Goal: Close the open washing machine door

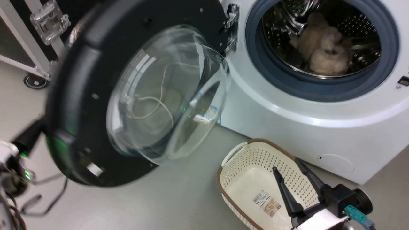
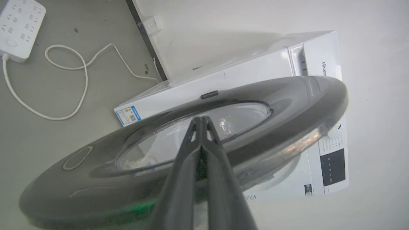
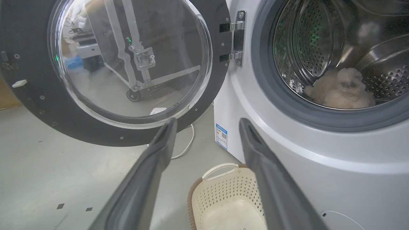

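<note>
Grey floor (image 1: 179,198), pale wall (image 2: 377,127) behind. White washer (image 1: 287,127) standing on it, drum mouth (image 1: 319,90) uncovered. Washing machine door (image 1: 80,80): hangs wide open on metal hinge (image 1: 231,28), left of drum mouth, glass bowl bulging toward head camera. Left gripper (image 2: 201,120): reaches across door's outer face, fingers pressed together with nothing between, tips over edge of glass. Cannot tell whether touching. Right gripper (image 1: 286,164): hovers low above cream basket (image 1: 225,166), fingers spread wide, holds nothing, points toward washer front. Fluffy cream bundle (image 1: 322,48) inside drum.
</note>
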### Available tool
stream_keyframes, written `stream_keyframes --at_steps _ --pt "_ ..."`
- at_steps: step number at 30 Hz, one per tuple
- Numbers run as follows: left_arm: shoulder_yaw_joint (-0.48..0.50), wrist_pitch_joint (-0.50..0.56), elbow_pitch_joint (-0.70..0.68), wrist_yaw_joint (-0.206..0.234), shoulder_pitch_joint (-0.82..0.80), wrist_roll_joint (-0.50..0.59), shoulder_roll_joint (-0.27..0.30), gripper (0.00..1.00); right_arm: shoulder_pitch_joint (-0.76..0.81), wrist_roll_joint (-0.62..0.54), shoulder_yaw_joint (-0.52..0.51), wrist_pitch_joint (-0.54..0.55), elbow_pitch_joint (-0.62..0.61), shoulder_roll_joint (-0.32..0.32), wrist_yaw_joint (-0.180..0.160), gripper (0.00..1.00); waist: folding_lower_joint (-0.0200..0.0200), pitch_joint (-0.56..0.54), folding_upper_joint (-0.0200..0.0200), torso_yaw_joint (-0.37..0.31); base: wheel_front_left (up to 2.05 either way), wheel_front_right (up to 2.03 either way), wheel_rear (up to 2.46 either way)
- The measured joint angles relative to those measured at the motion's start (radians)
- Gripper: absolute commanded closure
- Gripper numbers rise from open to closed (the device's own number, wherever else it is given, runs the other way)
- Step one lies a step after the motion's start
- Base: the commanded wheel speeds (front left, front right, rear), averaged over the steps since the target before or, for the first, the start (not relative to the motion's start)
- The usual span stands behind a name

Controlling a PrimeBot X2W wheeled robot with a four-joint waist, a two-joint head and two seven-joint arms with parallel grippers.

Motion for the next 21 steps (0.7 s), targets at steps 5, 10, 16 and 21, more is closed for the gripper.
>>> stream_keyframes --at_steps 5,10,16,21 --pt "-0.038 0.112 -0.132 -0.007 0.117 -0.063 -0.081 1.0 0.005 0.0 -0.048 0.0 0.002 0.012 0.0 0.0 0.0 -0.034 0.0 -0.013 0.0 0.0 0.0" --pt "-0.106 0.184 -0.264 0.005 0.248 -0.105 -0.174 1.0 0.009 -0.006 -0.106 0.0 0.003 0.021 0.0 0.0 0.0 -0.061 0.0 -0.043 0.0 0.0 0.0" --pt "-0.41 0.072 -0.407 0.036 0.478 -0.283 -0.209 1.0 0.011 -0.036 -0.186 0.0 -0.001 0.029 0.0 0.0 0.0 -0.069 0.0 -0.17 0.0 0.0 0.0" --pt "-0.648 -0.163 -0.361 -0.006 0.478 -0.368 -0.217 1.0 0.007 -0.046 -0.197 0.006 -0.016 0.026 0.0 0.0 0.0001 -0.026 0.0001 -0.319 0.0 0.0 0.0"
